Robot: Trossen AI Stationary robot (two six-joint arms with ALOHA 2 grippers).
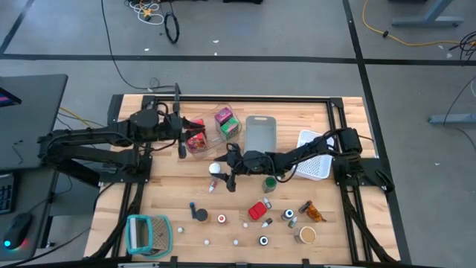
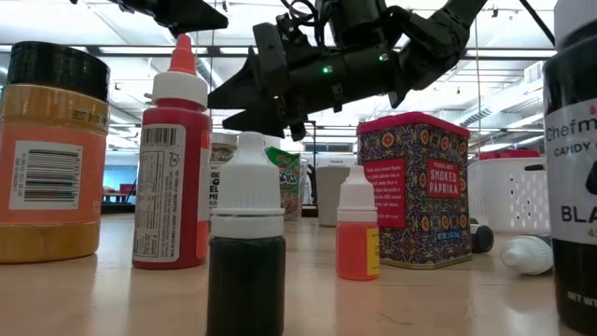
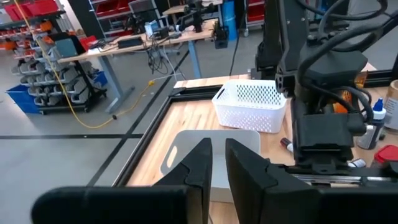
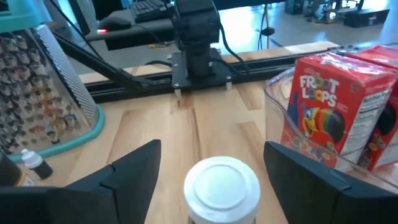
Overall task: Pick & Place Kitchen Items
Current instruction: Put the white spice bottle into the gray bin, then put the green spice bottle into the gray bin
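The right gripper (image 4: 208, 171) is held spread wide over the wooden table (image 1: 171, 193), its two dark fingers either side of a white-capped bottle (image 4: 222, 186) standing upright between them, ungrasped. The left gripper (image 3: 216, 163) is held nearly closed on nothing above the clear plastic bin (image 1: 199, 143) containing the red cereal box (image 4: 326, 112).
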